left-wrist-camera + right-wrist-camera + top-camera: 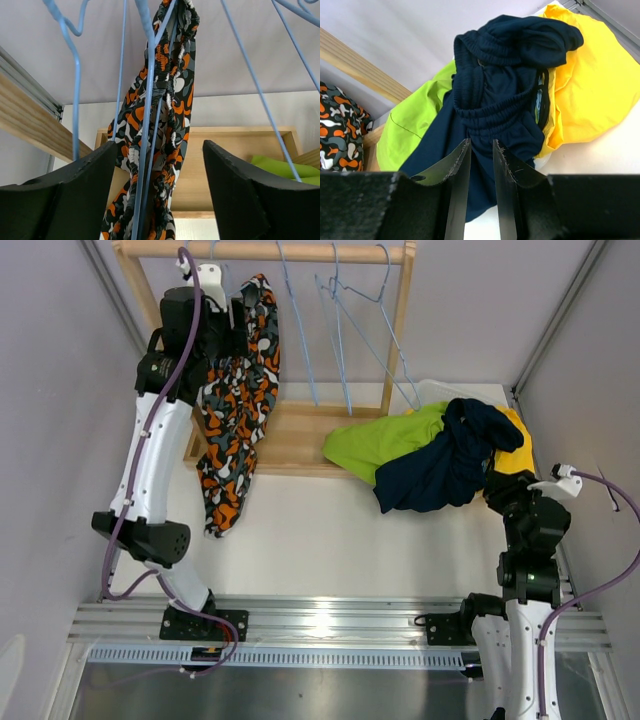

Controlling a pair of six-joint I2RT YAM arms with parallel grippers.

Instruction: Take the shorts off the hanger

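Desk: white, carrying everything.
Rack: wooden, at the far side, hung with bare blue wire hangers.
Patterned shorts: orange, black and white, on a hanger at the rack's left end.
Heap, right: 3 pairs, lime green shorts, navy shorts on top, yellow shorts.
Left claw: released, fingers wide either side of the hanging pair.
Right claw: fingers nearly together at the navy cloth; cannot tell whether it pinches.

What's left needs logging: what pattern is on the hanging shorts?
Orange, black and white blotches on the hanging shorts; clearest in left wrist view.
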